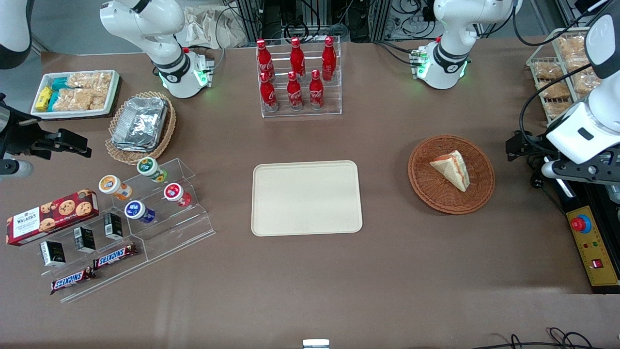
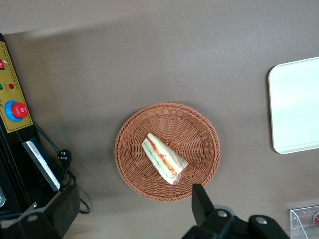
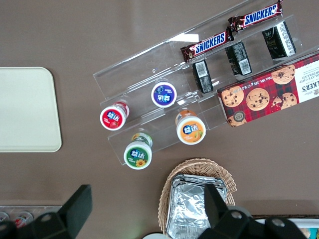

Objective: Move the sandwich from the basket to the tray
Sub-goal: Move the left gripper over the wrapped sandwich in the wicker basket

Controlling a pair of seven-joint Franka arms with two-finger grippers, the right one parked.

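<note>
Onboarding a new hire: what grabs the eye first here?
Likely the sandwich, lying alone in the reddish basket toward the working arm's end of the table. Beside it, mid-table, sits the empty cream tray, with red cola bottles racked farther from the camera. The left gripper hangs open above the basket, touching nothing.

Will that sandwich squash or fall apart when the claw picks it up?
Probably soft: the sandwich is pale bread with layered filling, so a hard squeeze may dent it. It looks wrapped in clear film, which might be slippery. The gripper hangs open above the basket, not touching.
</note>
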